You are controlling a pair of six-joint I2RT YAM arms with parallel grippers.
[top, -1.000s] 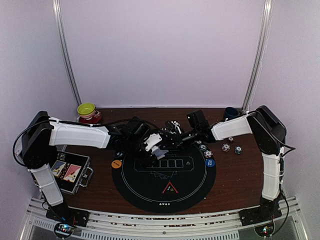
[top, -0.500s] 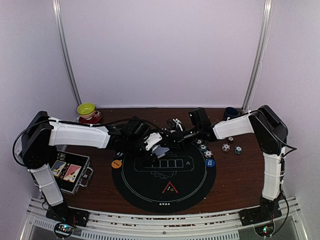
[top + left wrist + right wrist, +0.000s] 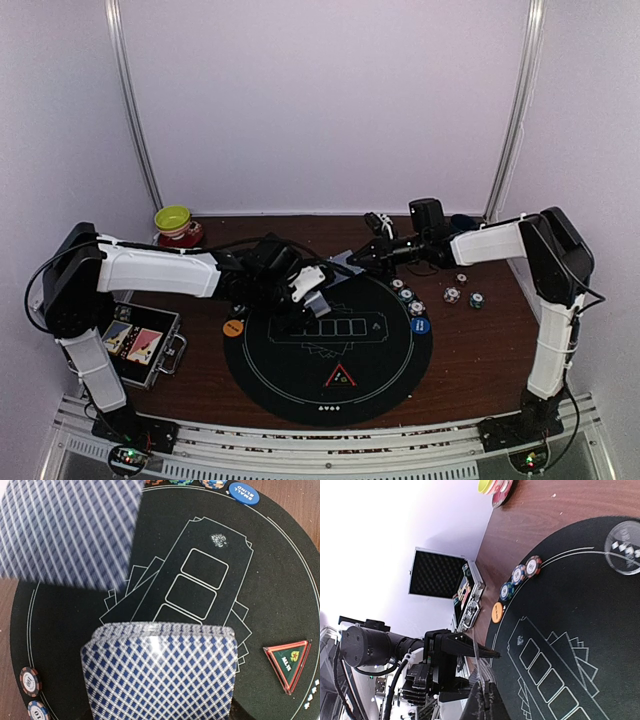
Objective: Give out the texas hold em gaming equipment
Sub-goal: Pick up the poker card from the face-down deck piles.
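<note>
The right hand point(image 3: 482, 694) pinches its fingers together on a thin playing card point(image 3: 476, 661), seen edge-on above the black mat point(image 3: 580, 630). Three striped chips point(image 3: 519, 573) and an orange button point(image 3: 497, 612) sit at the mat's edge. An open case point(image 3: 437, 573) lies on the desk point(image 3: 545, 515) beyond.

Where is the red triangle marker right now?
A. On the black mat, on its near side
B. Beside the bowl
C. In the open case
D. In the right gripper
A: the triangle lies flat on the mat, on the side nearest the arm bases.
</note>
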